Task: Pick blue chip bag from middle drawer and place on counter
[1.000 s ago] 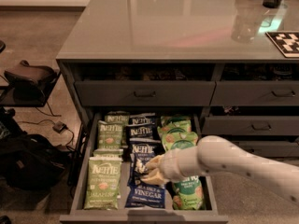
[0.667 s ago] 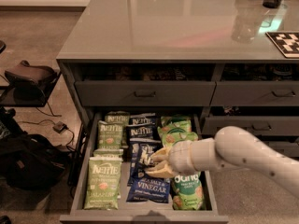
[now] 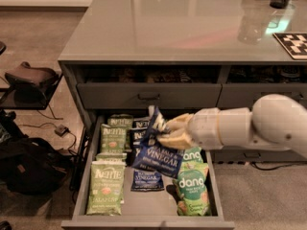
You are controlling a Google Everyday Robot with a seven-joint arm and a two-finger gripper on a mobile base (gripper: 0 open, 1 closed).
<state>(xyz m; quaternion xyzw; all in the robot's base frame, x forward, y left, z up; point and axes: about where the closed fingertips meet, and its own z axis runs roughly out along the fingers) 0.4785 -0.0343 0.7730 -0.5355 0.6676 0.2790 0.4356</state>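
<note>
My gripper [image 3: 165, 131] reaches in from the right, above the open middle drawer [image 3: 144, 220]. It is shut on the top edge of a blue chip bag [image 3: 157, 155], which hangs lifted and tilted over the drawer. Three more blue bags stay in the drawer, one flat near the front [image 3: 147, 180] and two at the back [image 3: 139, 126]. The glossy grey-green counter [image 3: 163, 28] lies above and behind the drawer.
Green Kettle bags [image 3: 105, 186] fill the drawer's left side and green dang bags [image 3: 193, 191] its right. A shallower drawer front with a bar handle [image 3: 148, 97] sits just above. A black cup [image 3: 250, 25] and a checkered marker [image 3: 292, 43] stand on the counter's right. A black bag [image 3: 29, 169] lies on the floor at left.
My gripper has risen and moved toward the back of the drawer, lifting the blue bag off the drawer floor. A flat blue bag underneath now shows.
</note>
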